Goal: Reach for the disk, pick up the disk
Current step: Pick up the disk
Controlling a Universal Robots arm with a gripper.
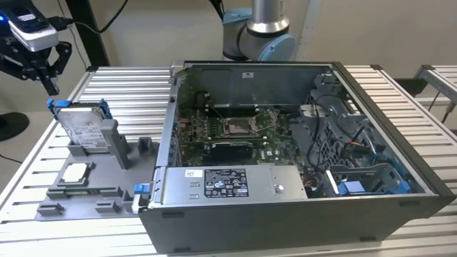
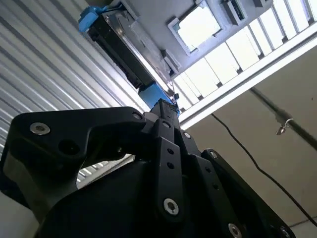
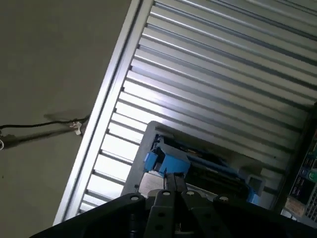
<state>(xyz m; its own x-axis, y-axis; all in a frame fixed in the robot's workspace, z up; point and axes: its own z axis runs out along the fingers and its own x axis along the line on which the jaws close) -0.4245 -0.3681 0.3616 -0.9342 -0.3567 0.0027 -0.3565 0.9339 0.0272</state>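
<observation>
The flat silver disk (image 1: 78, 127) with blue bracket stands on edge beside the open grey computer case (image 1: 286, 219), long axis near upright. Its label is seen in the exterior view, its top edge in both wrist views. The black gripper (image 1: 50, 87) is held above it, closed and empty.

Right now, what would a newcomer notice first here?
The open computer case dominates the middle of the exterior view, its inside exposed. At that view's left the disk stands upright in a grey fixture, the pincer hovering above it, not touching.
</observation>
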